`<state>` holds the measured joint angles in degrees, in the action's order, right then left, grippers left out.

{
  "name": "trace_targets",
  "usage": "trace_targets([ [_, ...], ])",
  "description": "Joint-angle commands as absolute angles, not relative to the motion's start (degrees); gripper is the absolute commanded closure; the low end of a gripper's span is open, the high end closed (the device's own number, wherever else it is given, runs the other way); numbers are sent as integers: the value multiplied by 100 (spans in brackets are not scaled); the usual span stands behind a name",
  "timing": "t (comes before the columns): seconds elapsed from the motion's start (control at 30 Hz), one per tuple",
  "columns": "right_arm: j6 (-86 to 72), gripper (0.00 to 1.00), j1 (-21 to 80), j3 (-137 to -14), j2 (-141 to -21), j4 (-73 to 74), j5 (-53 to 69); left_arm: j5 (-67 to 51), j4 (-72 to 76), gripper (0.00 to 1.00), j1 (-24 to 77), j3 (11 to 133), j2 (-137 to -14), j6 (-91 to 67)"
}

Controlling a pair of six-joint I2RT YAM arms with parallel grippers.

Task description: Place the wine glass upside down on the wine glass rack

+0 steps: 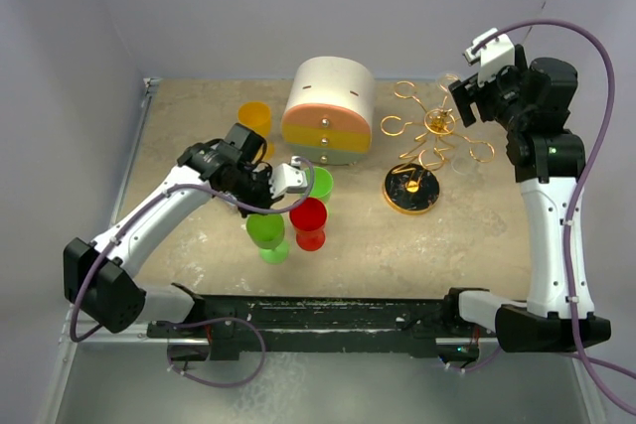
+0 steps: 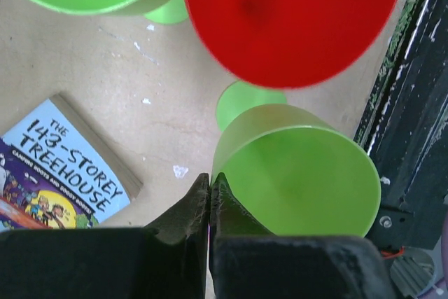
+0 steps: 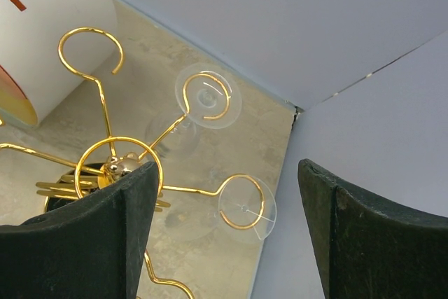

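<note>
Right wrist: right gripper (image 3: 224,169) agape above rack (image 3: 120,166), wall (image 3: 280,19) near.

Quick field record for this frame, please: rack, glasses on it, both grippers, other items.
rack: gold wine glass rack, upright
hung: upper clear wine glass and lower clear wine glass, both inverted, feet on loops
right gripper: open, empty, above the rack
left gripper: shut, holding green goblet
other: red goblet, book, round drawer box
</note>
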<state>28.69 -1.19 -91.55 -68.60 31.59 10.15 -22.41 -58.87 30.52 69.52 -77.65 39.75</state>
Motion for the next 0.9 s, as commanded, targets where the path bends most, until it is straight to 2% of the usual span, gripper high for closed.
trace_targets([
  [0.0, 2863, 18, -132, -9243, -6737, 3086, 995, -1799, -6490, 100, 3085, 7264, -7321, 4307],
  [0.27, 2893, 17, -132, -9411, -6829, 3257, 993, -1362, -6996, 100, 3084, 7532, -6681, 4410],
  [0.5, 2645, 16, -132, -9807, -7033, 3416, 1007, -1499, -7156, 100, 3085, 8097, -6343, 4343],
  [0.7, 2441, 13, -132, -10024, -7011, 3468, 1741, -1958, -7152, 100, 3057, 9017, -6265, 3957],
  [0.87, 2038, 17, -132, -9970, -6867, 3252, 2490, -2266, -6603, 100, 2651, 9689, -6232, 3318],
])
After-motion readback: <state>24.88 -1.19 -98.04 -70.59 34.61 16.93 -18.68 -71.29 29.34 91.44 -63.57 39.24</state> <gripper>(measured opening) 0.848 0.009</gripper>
